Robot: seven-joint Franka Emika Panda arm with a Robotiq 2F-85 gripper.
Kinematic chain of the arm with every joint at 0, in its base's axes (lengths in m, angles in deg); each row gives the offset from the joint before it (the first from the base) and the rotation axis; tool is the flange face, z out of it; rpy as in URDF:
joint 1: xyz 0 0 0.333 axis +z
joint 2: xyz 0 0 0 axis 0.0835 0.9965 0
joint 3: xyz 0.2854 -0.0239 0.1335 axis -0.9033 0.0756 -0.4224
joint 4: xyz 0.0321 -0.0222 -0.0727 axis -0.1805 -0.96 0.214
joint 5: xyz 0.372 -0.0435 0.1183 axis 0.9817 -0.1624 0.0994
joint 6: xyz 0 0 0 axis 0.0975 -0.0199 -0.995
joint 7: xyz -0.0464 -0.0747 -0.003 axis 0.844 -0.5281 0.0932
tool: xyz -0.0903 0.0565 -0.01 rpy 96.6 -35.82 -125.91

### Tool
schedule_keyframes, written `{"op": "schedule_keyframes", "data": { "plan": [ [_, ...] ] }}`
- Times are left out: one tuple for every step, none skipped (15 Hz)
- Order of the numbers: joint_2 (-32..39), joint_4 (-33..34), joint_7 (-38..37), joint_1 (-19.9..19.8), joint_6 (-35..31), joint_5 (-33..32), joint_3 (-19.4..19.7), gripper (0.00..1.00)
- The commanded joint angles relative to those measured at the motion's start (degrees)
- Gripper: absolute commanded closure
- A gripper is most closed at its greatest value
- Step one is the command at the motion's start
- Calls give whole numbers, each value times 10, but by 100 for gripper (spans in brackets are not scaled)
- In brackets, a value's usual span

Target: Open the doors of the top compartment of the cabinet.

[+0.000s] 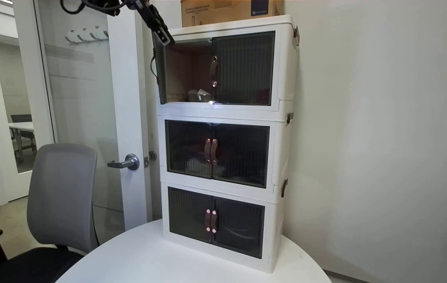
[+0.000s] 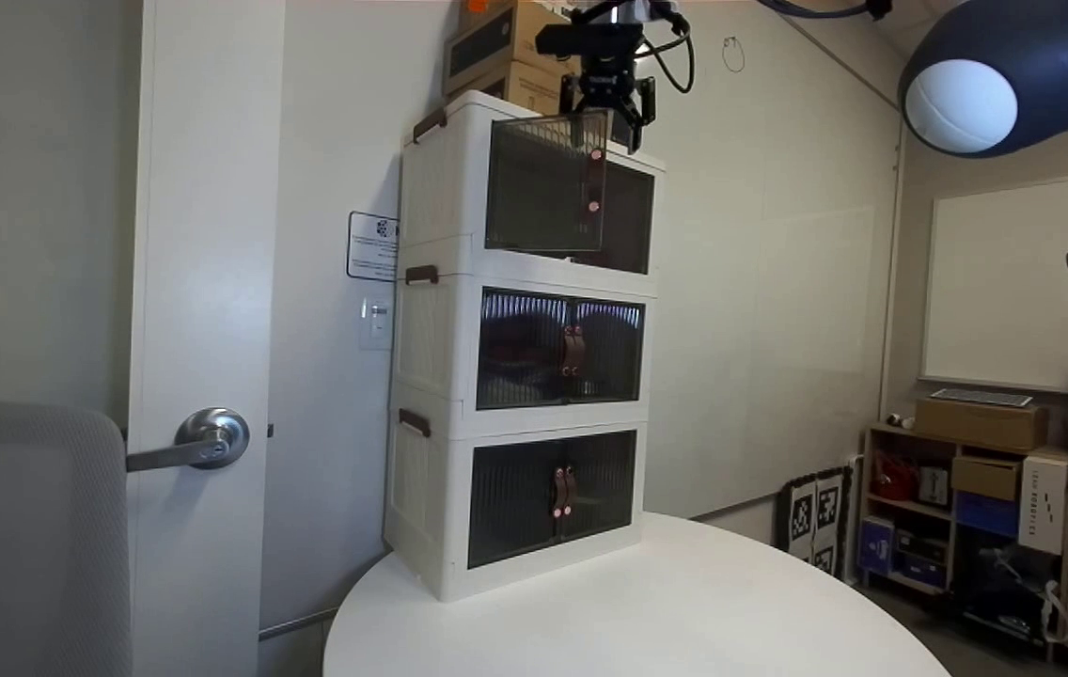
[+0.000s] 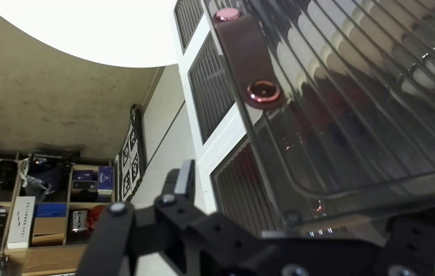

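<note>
Fingers [image 1: 163, 37] stand apart near the top of the swung-out door [image 2: 539, 188] on the cabinet's [image 1: 219, 187] top compartment [image 1: 186, 70], with the first opening seemingly almost done and the closed door [image 1: 245, 68] likely needing its handle [image 1: 213, 70] pulled next.

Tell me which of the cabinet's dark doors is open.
The left door of the top compartment, as seen in both exterior views: it is swung out, while the other five doors are shut.
</note>
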Motion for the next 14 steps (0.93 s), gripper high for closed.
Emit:
{"op": "schedule_keyframes", "data": {
  "plan": [
    [-7,33,12,-13,19,11,-21,0],
    [-6,36,14,-13,18,11,-24,0],
    [-8,14,24,7,8,25,-3,0],
    [-9,14,27,9,7,29,-6,0],
    [-11,13,32,12,6,33,-7,0],
    [-13,14,36,15,5,36,-7,0],
    [-15,13,40,18,4,39,-7,0],
    [-17,13,44,20,2,41,-7,0],
    [-18,14,48,21,1,43,-7,0],
    [-20,14,49,22,-2,45,-6,0],
    [-21,13,50,22,-4,46,-5,0],
    [-23,14,48,20,-10,46,-3,0],
    [-24,15,49,18,-17,46,-2,0],
    [-24,15,48,16,-22,46,-1,0]
  ]
}}
